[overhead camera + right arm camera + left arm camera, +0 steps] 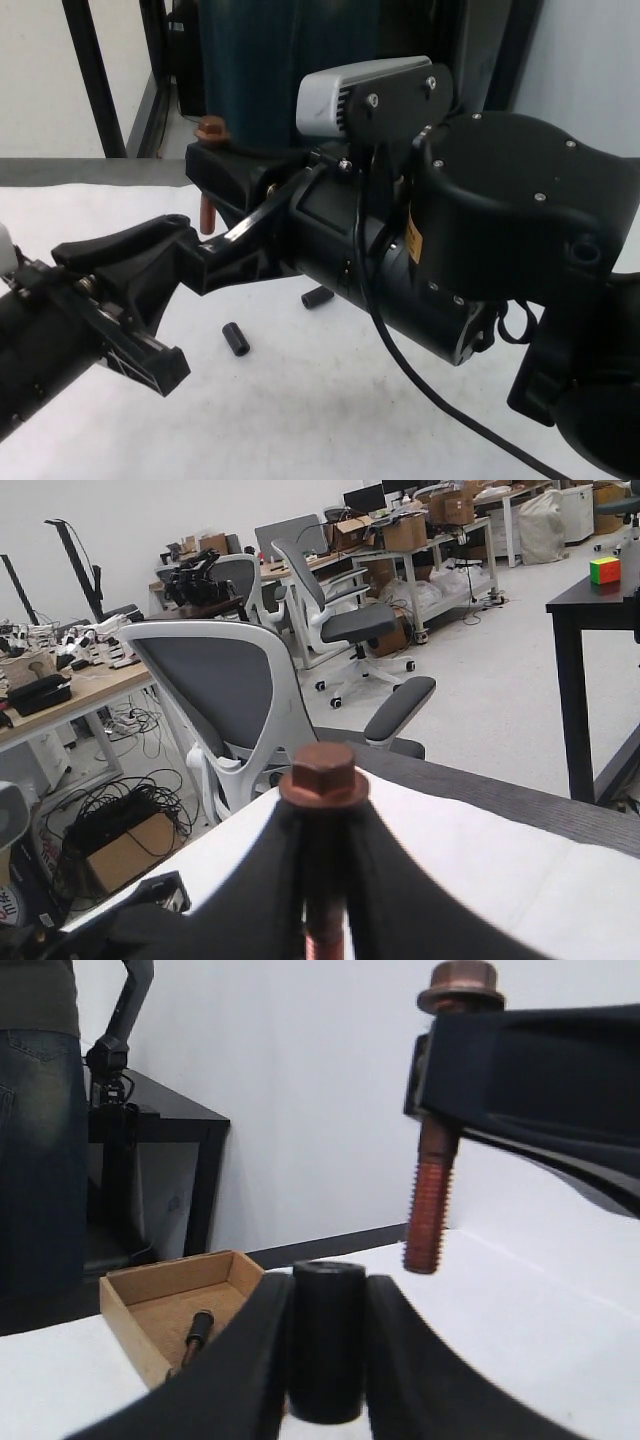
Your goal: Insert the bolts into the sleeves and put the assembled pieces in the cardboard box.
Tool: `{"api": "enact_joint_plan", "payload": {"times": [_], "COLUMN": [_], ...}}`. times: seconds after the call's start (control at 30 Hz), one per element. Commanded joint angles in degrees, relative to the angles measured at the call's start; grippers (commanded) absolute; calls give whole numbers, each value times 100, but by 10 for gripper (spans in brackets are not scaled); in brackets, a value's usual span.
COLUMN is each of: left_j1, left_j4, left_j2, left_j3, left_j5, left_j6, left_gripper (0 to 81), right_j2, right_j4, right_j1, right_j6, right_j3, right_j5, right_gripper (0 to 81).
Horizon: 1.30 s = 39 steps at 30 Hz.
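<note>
Starting at the left of the high view: the left gripper (185, 255), high over the white bench (300, 420), black on black, finger gap and load impossible to judge from up there. Settled by the left wrist view: closed narrowly on a black sleeve (328, 1350), held upright, one finger (245, 1370) pressed to each side. Added by that same view: the cardboard box (125, 1322), open-topped on the bench beyond the sleeve, with one assembled piece (197, 1328) lying inside.

Moving rightward in the high view: a loose sleeve (236, 339) and a second loose sleeve (317, 296), both lying on the bench, apart from each other, touched by neither gripper. Above them, the right gripper (208, 165), stretched out leftward from a bulky black arm (500, 220), pinching a copper bolt (207, 212) just under the head, shank hanging down just beside the left gripper.

Made plainer from the left wrist: bolt upright, threaded tip higher than the sleeve's top and off to one side, clear of it, not inserted. From the right wrist view: hexagonal head (323, 775) sitting on top of the two closed fingers (265, 890), an office chair (215, 690) in the room behind.
</note>
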Motion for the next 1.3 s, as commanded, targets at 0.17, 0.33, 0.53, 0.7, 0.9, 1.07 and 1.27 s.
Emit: {"api": "enact_joint_plan", "payload": {"times": [0.17,0.33,0.53,0.7,0.9,1.07,1.27], "left_j1": [-15,-15,-27,-92,-131,-131,-131], "left_j4": [-80,-80,-171,-205,-254,-298,-298], "left_j2": [-72,-72,-72,-72,-72,-72,-72], "left_j3": [-11,-11,-11,-11,-11,-11,-11], "left_j5": [337,571,666,738,738,738,738], "left_j6": [-320,-516,-564,-577,-553,-553,-428], "left_gripper": [8,8,8,8,8,8,8], "right_j2": [-79,-79,-79,-79,-79,-79,-79], "right_j4": [-245,-244,-244,-231,-69,-61,-62], "right_j1": [14,14,14,14,26,87,201], "right_j6": [-311,-289,-267,-269,116,120,120], "right_j3": [-26,-26,-26,-26,-21,47,47], "right_j5": [-32,-32,-32,-32,-32,-32,-32], "right_gripper": [3,3,3,3,3,3,3]}}
